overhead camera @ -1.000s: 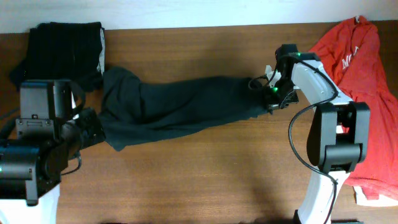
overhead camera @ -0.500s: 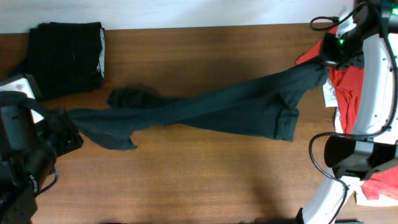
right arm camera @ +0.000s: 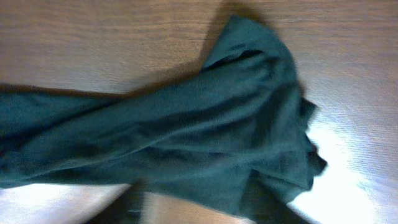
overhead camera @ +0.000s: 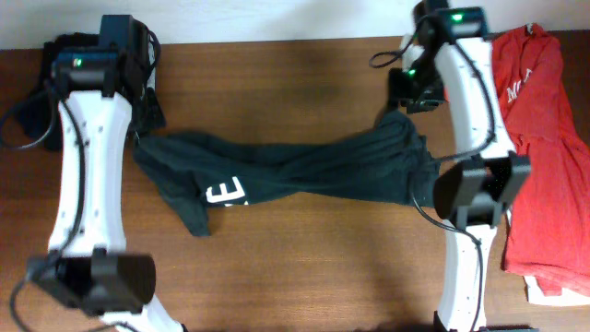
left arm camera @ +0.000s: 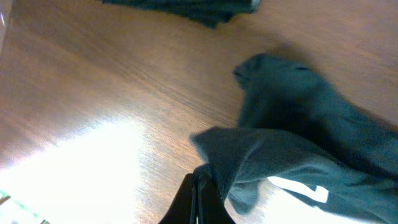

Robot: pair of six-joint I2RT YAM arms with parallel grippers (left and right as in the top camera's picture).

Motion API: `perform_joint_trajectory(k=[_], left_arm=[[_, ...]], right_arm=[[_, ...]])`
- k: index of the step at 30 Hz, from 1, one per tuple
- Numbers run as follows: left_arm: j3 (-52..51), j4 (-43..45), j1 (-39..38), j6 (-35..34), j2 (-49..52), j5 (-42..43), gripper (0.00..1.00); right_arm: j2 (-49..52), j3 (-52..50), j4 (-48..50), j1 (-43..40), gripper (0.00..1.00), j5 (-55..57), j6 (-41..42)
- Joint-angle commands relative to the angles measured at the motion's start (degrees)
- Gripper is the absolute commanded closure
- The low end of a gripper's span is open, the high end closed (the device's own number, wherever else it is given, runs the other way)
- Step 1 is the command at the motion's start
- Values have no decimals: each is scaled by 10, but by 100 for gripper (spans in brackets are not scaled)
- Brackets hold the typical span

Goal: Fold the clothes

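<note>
Wooden tabletop (overhead camera: 304, 267): dark charcoal soft-cloth T-shirt (overhead camera: 323, 171), white lettering (overhead camera: 226, 193) newly showing, stretched from the clamped left gripper (left arm camera: 194, 185), right gripper (overhead camera: 402, 107) open.

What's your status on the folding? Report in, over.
Left hand pinches a T-shirt end, right hand open. T-shirt stretched, twisted, unfolded across table. Red shirt off right, clear of it.

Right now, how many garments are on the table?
3: dark charcoal T-shirt stretched across the centre, red T-shirt at right, black folded garment top left, partly hidden.
</note>
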Motion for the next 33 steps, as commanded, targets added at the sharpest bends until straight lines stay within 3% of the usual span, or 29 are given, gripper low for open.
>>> perform_joint_trajectory(k=[1, 6, 8, 14, 16, 19, 22, 27, 28, 29, 33], left_arm=[[-1, -27, 42, -13, 87, -7, 99], [-1, -42, 56, -12, 109, -7, 100], [-1, -46, 56, -12, 109, -7, 99], [-1, -48, 56, -12, 109, 6, 100], [-1, -47, 56, -12, 109, 6, 99], [-1, -46, 56, -12, 109, 6, 99], [-1, -46, 56, -12, 109, 6, 100], [-1, -46, 56, -12, 110, 6, 100], [-1, -46, 56, -12, 109, 6, 100], [-1, -45, 56, -12, 110, 6, 100], [-1, -44, 56, -12, 110, 6, 100]], right_arm=[[25, 3, -9, 3, 1, 32, 0], [25, -1, -46, -29, 1, 106, 0], [25, -14, -46, -52, 20, 52, 0], [26, -148, 43, -69, 34, 43, -2], [26, -191, 76, -69, 45, 35, -11], [26, -202, 104, -69, 46, 26, -11], [26, -202, 113, -69, 64, 26, -10], [26, -202, 121, -69, 69, 29, -11], [26, -202, 123, -69, 67, 38, -12], [26, -202, 123, -69, 59, 54, -13], [26, -202, 142, -69, 52, 80, -61]])
